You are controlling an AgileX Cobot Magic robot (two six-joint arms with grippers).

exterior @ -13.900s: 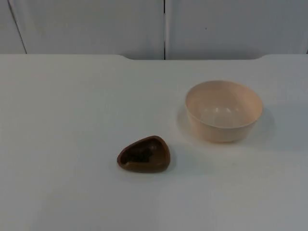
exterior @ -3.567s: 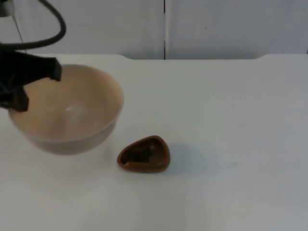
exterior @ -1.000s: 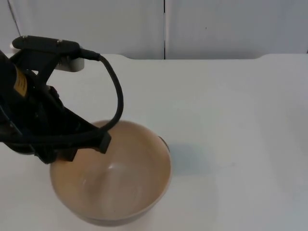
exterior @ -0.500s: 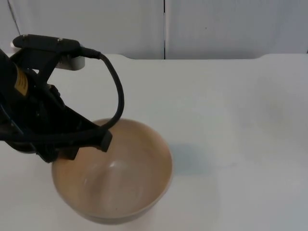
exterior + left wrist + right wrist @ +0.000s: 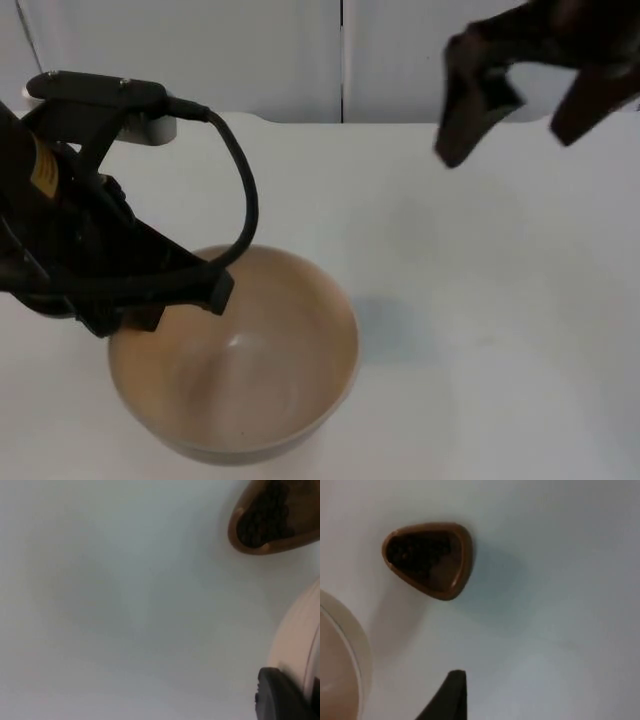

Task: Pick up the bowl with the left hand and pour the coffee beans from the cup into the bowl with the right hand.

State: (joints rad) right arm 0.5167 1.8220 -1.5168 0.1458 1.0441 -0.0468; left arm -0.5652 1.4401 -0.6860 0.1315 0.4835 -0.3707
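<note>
- The left gripper [image 5: 150, 305] has its jaws clamped on the near-left rim of the bowl [image 5: 235, 365]; in the left wrist view one black fingertip [image 5: 280, 695] lies against the bowl's pale wall, so the hold looks firm.
- The right gripper [image 5: 520, 85] hangs high over the far right of the worktop [image 5: 480, 300], jaws spread wide with nothing between them.
- The bowl is held up off the worktop, tipped a little toward the camera — it looks empty inside, and in the top view it covers the spot where the cup stands.
- The cup [image 5: 427, 560], brown and roughly triangular, sits on the worktop with dark coffee beans [image 5: 417, 554] heaped in it; the right wrist view shows it just beside the bowl's rim and apart from it, and the left wrist view shows the cup [image 5: 272, 517] lying well beyond the held rim.
- Progress, as I judge it: the first half is done, since the bowl is picked up by the left arm. Everything on the right side is left — reach down, grasp the cup, lift it over the bowl and tip the beans in.
- Against the frame half a second earlier: the bowl and left arm have barely shifted, while the right arm has newly come in at the upper right, where there was nothing before.
</note>
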